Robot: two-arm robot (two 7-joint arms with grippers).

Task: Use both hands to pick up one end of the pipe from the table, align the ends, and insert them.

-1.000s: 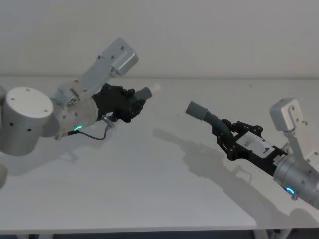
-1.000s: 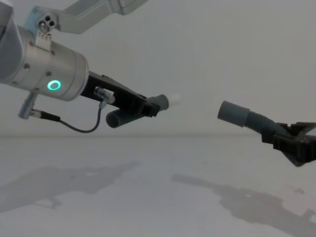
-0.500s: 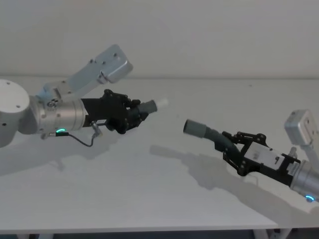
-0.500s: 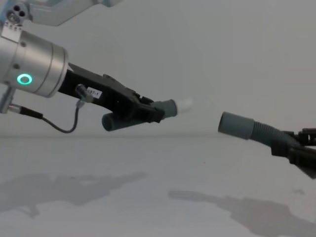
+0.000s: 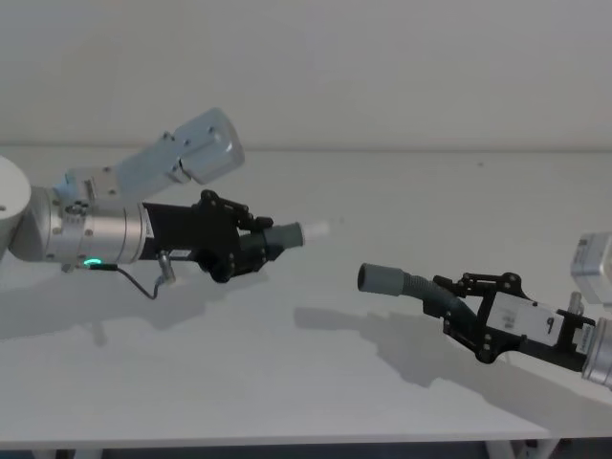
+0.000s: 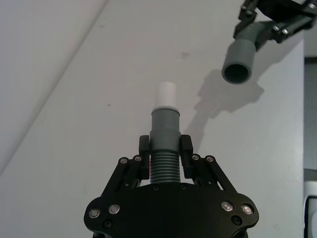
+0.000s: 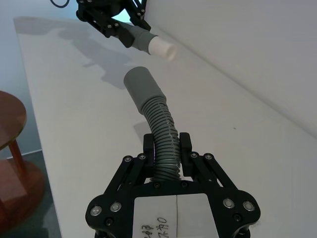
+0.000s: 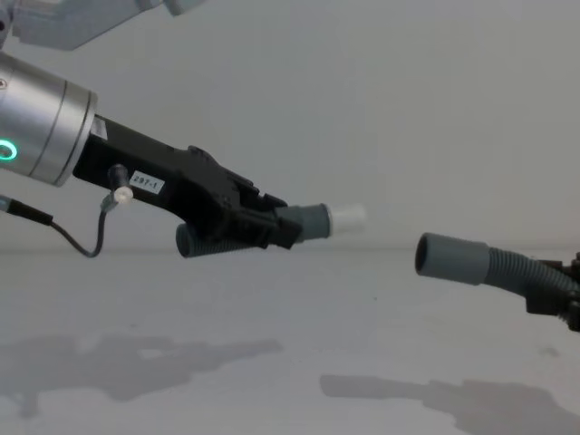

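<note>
The left pipe piece [image 6: 164, 166] is dark grey, its body ribbed like a bellows, ending in a smooth round collar; a narrow white tube tip [image 5: 316, 229], plain and cylindrical, sticks out of that collar. The right pipe piece [image 7: 163, 131] is the same grey ribbed hose, bent in a gentle curve, and it widens into a smooth, open socket collar [image 5: 382, 280] with a dark hollow mouth. Tip and socket point roughly at each other but are apart, with a gap of air between them; in the chest view the socket sits a little lower than the tip. Both pieces hang above the table [image 5: 316, 392], a flat matte white-grey surface carrying their soft shadows. The left gripper [image 5: 258, 244], black and blocky with linked fingers, is clamped on the ribs just behind the collar; the right gripper [image 7: 167, 146], of the same build, is clenched on the ribbed bend of its piece. Behind the left gripper runs a silver cylindrical arm [image 5: 91, 234] with a green ring light [image 8: 7, 150] and a thin black cable [image 8: 77, 240].
</note>
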